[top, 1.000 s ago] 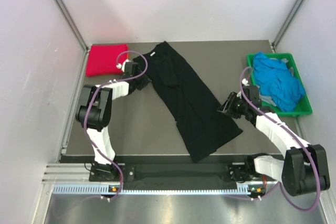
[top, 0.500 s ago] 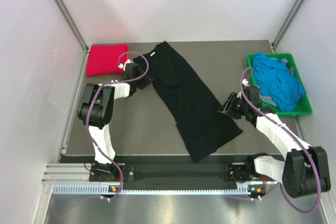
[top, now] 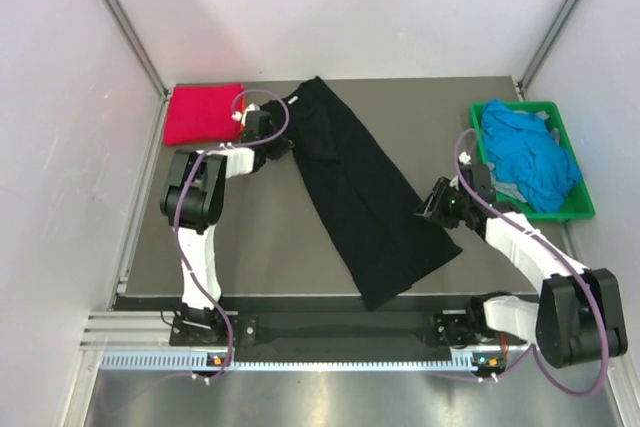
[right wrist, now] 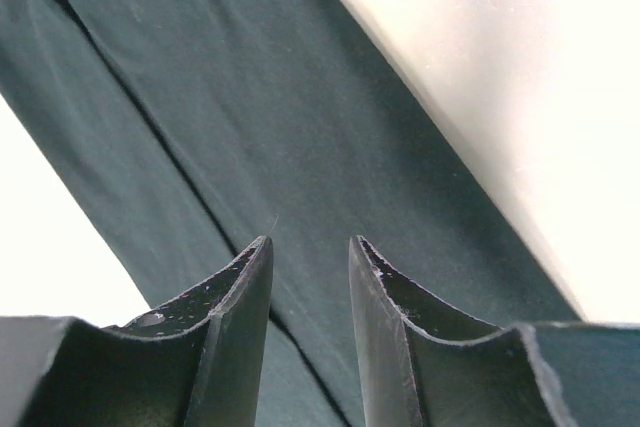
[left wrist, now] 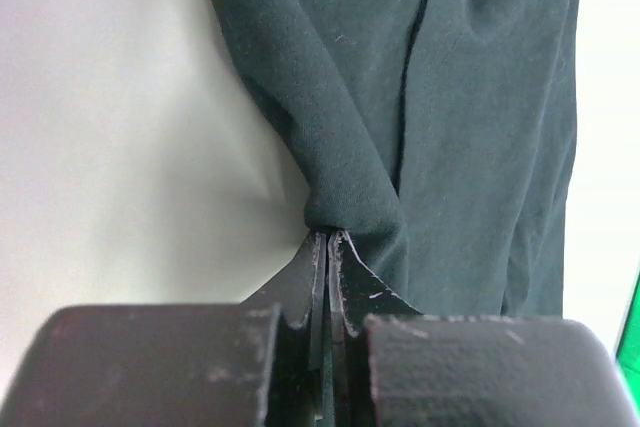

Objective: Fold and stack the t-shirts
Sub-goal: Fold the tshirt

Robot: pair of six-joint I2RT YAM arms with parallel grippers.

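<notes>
A green crate (top: 578, 209) sits to the right of the right jaws, well apart from the left jaws, with crumpled blue t-shirts (top: 528, 159) heaped inside and rising above its rim. On the dark surface (top: 260, 237), a long black t-shirt (top: 365, 197) stretches diagonally between the two sets of jaws.

The left jaws are clenched on a bunched fold at the black t-shirt's edge. Only the left wrist camera shows the pinch, with cloth (left wrist: 350, 207) gathered to a point right at the tips. From overhead the arm's wrist hides it.

The right jaws stand parted over the garment's opposite edge, grasping nothing. Their wrist camera shows smooth cloth (right wrist: 300, 127) and a straight seam running beneath the tips; whether they touch it cannot be told.

A folded magenta-red t-shirt (top: 203, 113) lies just to the left of the left jaws. A purple cable (top: 262, 98) loops above the left jaws.
</notes>
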